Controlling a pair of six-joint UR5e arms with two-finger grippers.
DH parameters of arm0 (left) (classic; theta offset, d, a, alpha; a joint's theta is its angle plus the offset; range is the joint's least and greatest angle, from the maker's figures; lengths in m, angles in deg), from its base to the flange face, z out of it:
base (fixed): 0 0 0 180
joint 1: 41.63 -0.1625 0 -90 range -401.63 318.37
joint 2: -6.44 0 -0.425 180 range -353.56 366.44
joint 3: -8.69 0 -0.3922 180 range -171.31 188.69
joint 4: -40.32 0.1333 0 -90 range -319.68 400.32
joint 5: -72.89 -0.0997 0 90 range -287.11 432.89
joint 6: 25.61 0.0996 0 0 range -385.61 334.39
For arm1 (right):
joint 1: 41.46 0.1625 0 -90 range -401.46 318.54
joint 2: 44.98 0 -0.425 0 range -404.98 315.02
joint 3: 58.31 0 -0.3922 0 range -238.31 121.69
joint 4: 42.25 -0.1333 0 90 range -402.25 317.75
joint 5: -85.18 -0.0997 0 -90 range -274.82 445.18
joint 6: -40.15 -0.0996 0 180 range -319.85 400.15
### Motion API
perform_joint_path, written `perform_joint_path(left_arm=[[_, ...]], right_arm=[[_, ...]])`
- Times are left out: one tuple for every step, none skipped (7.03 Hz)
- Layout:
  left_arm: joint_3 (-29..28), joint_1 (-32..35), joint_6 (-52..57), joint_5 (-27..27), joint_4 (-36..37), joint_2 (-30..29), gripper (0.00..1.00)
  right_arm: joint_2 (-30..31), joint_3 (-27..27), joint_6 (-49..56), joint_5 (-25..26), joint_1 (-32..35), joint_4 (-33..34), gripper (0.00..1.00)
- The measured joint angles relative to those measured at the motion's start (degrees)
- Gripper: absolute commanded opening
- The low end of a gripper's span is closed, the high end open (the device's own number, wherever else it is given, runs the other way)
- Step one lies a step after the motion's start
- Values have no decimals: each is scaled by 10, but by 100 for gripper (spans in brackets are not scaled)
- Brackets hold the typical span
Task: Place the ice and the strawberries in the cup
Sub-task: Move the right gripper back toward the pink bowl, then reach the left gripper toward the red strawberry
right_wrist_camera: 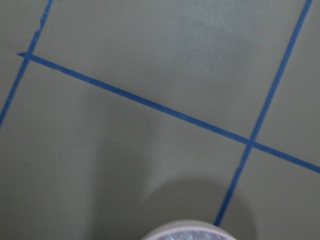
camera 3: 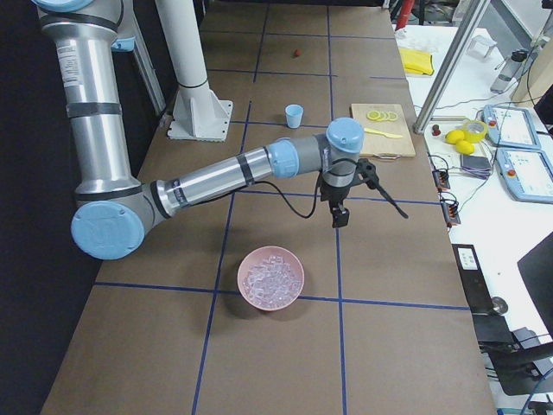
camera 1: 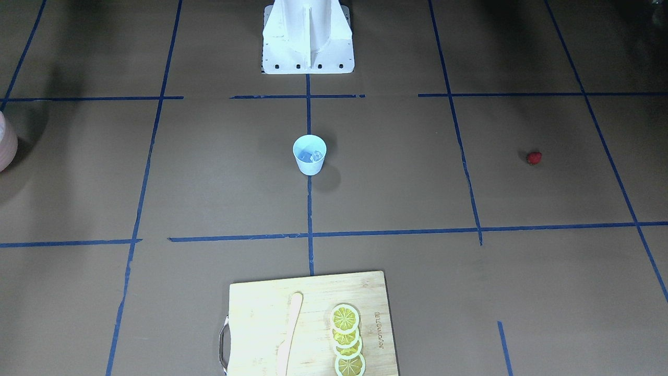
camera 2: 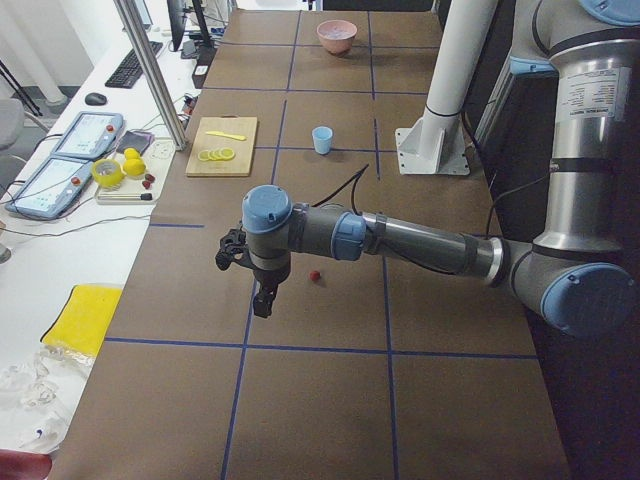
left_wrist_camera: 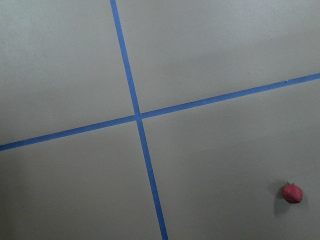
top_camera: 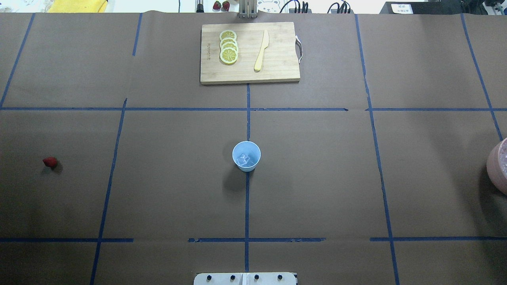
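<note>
The pale-blue cup point(top_camera: 246, 156) stands upright at the table's middle with clear ice cubes point(top_camera: 243, 160) inside; it also shows in the front view point(camera 1: 309, 154). A tiny red strawberry point(top_camera: 50, 162) lies on the table far to the left, and also shows in the left wrist view point(left_wrist_camera: 292, 193). My left gripper point(camera 2: 262, 300) hangs above the table a little beside the strawberry point(camera 2: 315, 276). My right gripper point(camera 3: 341, 216) hangs above the table just beyond a pink bowl. I cannot tell whether either gripper is open or shut.
The pink bowl point(camera 3: 270, 277) full of ice cubes sits at the table's right end point(top_camera: 499, 166). A wooden cutting board point(top_camera: 277, 71) at the far edge carries lemon slices point(top_camera: 229, 46) and a pale knife point(top_camera: 261, 50). Blue tape lines cross the brown table.
</note>
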Motion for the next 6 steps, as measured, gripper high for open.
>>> perform_joint_path(left_arm=[[4, -2, 0, 0, -10, 0, 100], [12, -17, -1, 0, -24, 1, 100], [17, -51, -24, -1, -40, 2, 100], [19, -85, -68, -4, -55, 4, 100], [16, -113, -120, -5, -86, 11, 100], [12, -146, -185, -14, -140, 27, 100]], right_arm=[[42, -7, 27, 2, 33, -1, 99], [72, -10, 33, 5, 55, -1, 99], [85, -12, 29, 7, 65, -2, 99], [90, -13, 20, 7, 68, -2, 99], [92, -13, 16, 7, 69, -2, 99], [93, -13, 13, 7, 70, -2, 99]])
